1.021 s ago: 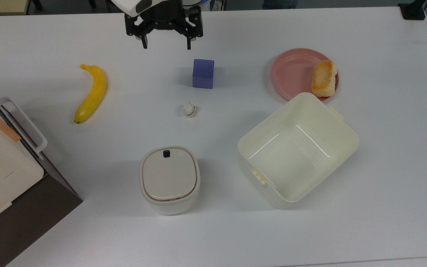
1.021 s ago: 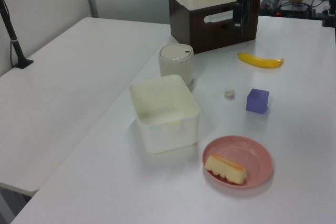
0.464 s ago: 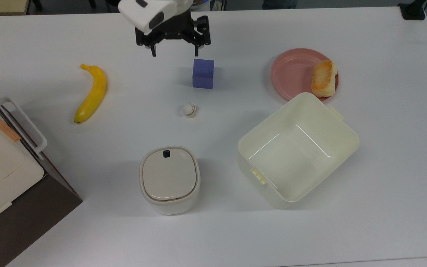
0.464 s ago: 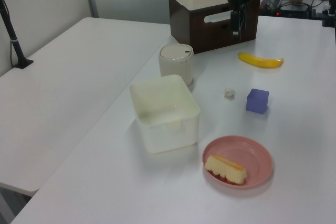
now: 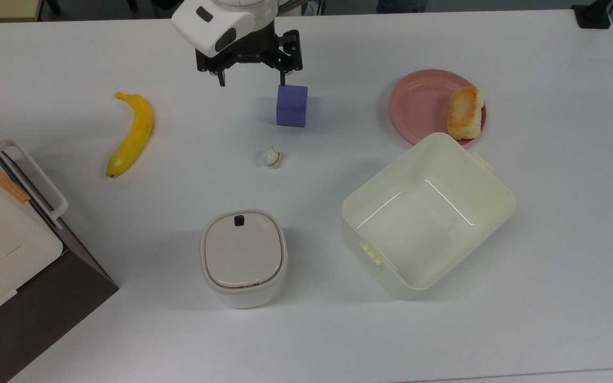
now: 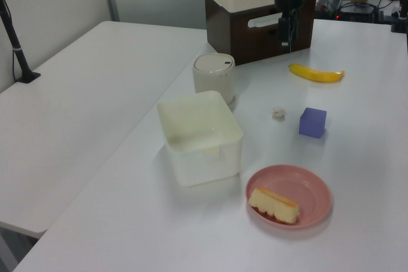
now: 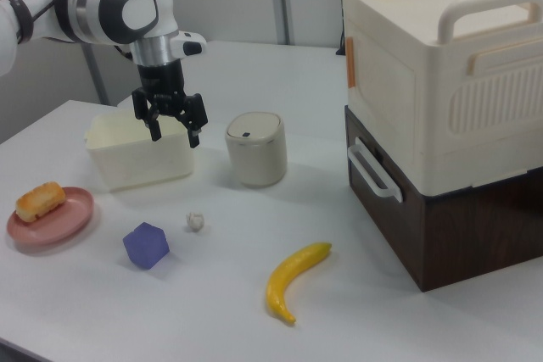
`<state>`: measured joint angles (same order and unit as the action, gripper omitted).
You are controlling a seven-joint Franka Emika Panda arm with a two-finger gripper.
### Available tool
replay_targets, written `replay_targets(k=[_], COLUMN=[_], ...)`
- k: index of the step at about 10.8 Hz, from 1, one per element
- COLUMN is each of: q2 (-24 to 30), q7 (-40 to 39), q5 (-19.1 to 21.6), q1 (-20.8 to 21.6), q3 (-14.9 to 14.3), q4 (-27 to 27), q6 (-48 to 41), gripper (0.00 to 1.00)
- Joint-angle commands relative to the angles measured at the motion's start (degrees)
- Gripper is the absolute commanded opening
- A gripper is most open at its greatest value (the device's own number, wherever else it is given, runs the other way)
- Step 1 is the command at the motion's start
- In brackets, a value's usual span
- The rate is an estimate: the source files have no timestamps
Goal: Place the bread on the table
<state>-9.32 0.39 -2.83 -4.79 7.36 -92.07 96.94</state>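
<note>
1. top view: gripper [image 5: 253, 84] at upper centre of the frame, fingers spread wide and grasping nothing, one fingertip just above the purple cube [image 5: 291, 106]. bread [image 5: 465, 113] on the right rim of the pink plate [image 5: 418, 106], upper right, well apart from the gripper. cream bin [image 5: 428, 214] just below the plate; banana [image 5: 130, 134] at left; lidded pot [image 5: 243, 257] at lower centre, all on the table [image 5: 551, 213].
2. left view: bread [image 6: 273, 204] on the plate [image 6: 312, 189], lower right of the frame. gripper [image 6: 285, 35] at the top, cannot tell finger spread here.
3. right view: gripper [image 7: 175, 135] at upper left, jaws apart, empty, in front of the bin [image 7: 127, 158]. bread [image 7: 39, 200] on the plate [image 7: 68, 222] at far left.
</note>
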Motion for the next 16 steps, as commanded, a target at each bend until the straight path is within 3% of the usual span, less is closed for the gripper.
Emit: replay_targets(k=[1, 16], q2=[0.18, 0.27], q7=[-0.57, -0.3], q5=[0.37, 0.28], q1=[1.1, 1.27], q3=[-0.59, -0.68], q4=[0.84, 1.55], q6=[-1.13, -2.8], gripper=[1.0, 1.0])
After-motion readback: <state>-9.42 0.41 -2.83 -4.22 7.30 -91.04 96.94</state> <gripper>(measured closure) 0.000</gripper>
